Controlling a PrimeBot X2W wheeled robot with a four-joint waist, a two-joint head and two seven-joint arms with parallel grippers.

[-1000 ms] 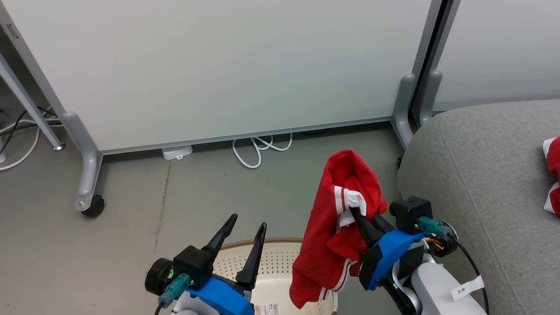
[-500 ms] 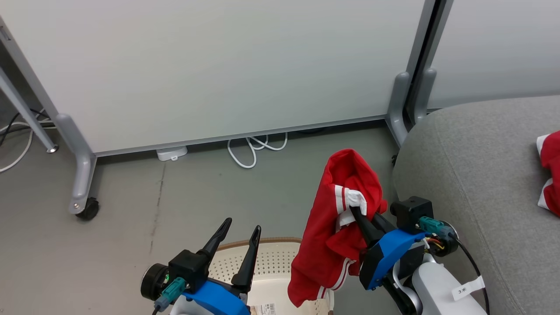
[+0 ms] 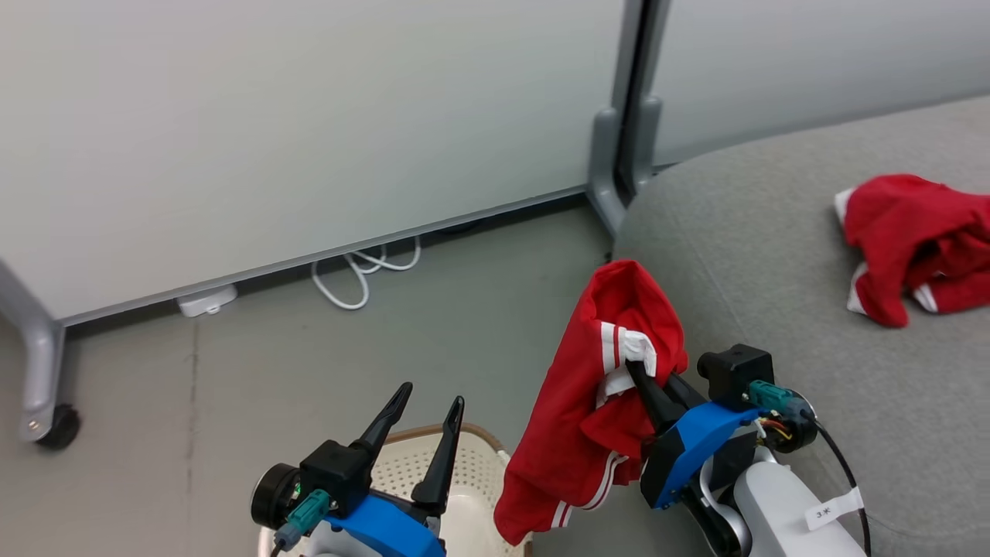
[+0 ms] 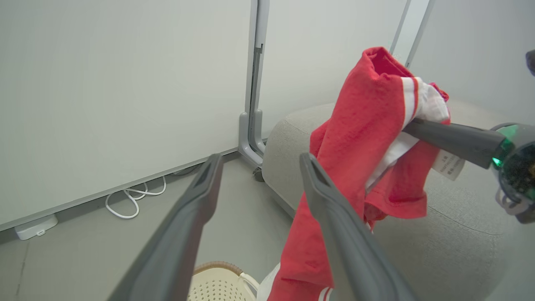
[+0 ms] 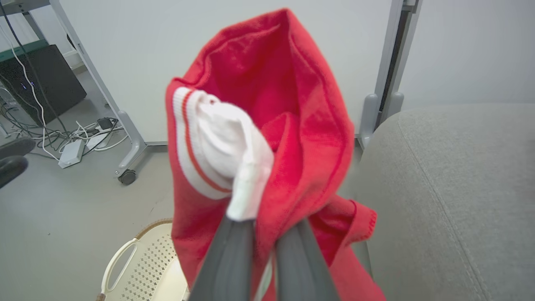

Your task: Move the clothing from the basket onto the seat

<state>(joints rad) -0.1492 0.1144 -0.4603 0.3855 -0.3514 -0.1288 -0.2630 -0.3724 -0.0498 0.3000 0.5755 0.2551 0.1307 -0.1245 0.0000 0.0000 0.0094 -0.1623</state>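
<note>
My right gripper [image 3: 638,371] is shut on a red garment with white stripes [image 3: 595,418], which hangs from it in the air between the basket and the seat. The same red garment [image 5: 267,125] drapes over the right fingers in the right wrist view, and the left wrist view has that garment [image 4: 355,159] at the right. A second red garment [image 3: 913,244] lies crumpled on the grey seat [image 3: 773,255] at the right. Low down sits the cream basket [image 3: 487,472] with its brown rim, under my left gripper [image 3: 429,402], which is open and holds nothing.
A white partition panel [image 3: 309,116] on grey legs stands behind, with a castor [image 3: 54,425] at the left. White cables [image 3: 363,271] and a small white box [image 3: 205,300] lie on the grey floor [image 3: 232,379] at its foot.
The head camera has swung to the right, bringing more of the seat and most of the second garment into view. The right gripper still holds the garment in the same pose.
</note>
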